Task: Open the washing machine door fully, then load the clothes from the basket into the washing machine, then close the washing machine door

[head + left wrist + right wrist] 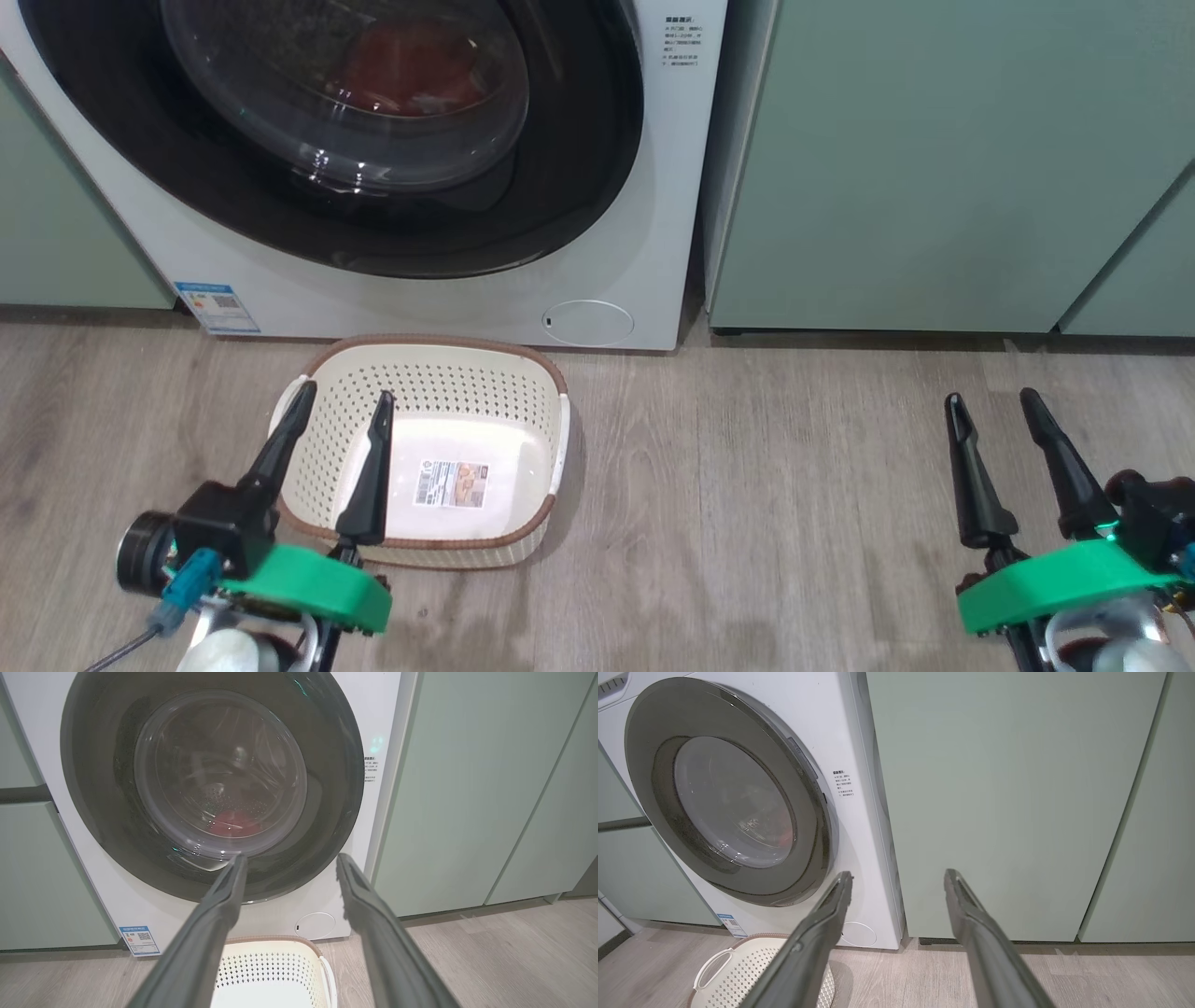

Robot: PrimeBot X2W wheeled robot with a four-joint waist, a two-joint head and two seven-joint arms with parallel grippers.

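Confirming the door (579, 187) sits flush on the washing machine (448, 303), we hold left pincer (346, 394) and right pincer (991, 399) open, empty, before it.

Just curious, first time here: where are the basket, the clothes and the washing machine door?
basket (448, 383): head view, perforated back wall.
clothes (411, 70): head view, red fabric behind glass.
washing machine door (588, 159): head view, black rim.

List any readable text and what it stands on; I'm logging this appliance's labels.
Small blue sticker, low on the white washing machine: too small to read.
Dark printed lines beside its round black-rimmed door: blurred.
Paper label on floor of the cream perforated basket: too small.
Nothing legible.
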